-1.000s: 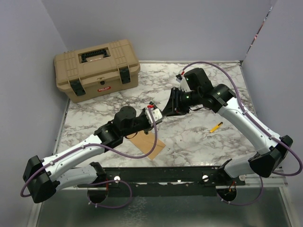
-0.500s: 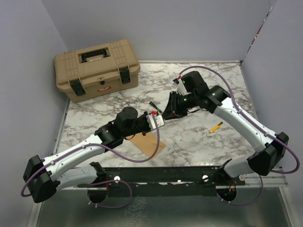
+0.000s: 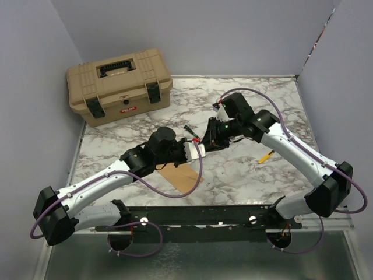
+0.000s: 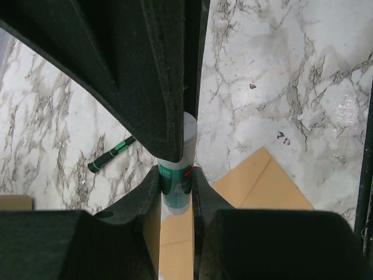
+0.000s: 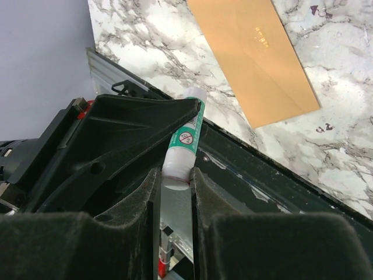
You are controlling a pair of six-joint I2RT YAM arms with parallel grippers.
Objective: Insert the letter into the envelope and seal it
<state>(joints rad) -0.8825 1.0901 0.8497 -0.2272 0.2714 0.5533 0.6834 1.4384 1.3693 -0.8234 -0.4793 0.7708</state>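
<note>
While poised above the envelope's (image 3: 182, 178) far edge, gripped from both sides: left gripper (image 4: 176, 175) and right gripper (image 5: 175, 175) each nearly closed on opposite ends of one glue stick (image 5: 185, 137). Long axis at an angle to the claws, but probably calls for a straight pull apart to uncap. Envelope flat beneath, nearer the left gripper. No letter visible on or beside the envelope; cannot tell whether inside.

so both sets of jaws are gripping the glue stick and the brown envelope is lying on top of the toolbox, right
Not quite. The envelope is not on the toolbox; it lies flat on the table beneath the arms, as the top view shows. The rest holds: both sets of jaws are gripping the glue stick.
</note>
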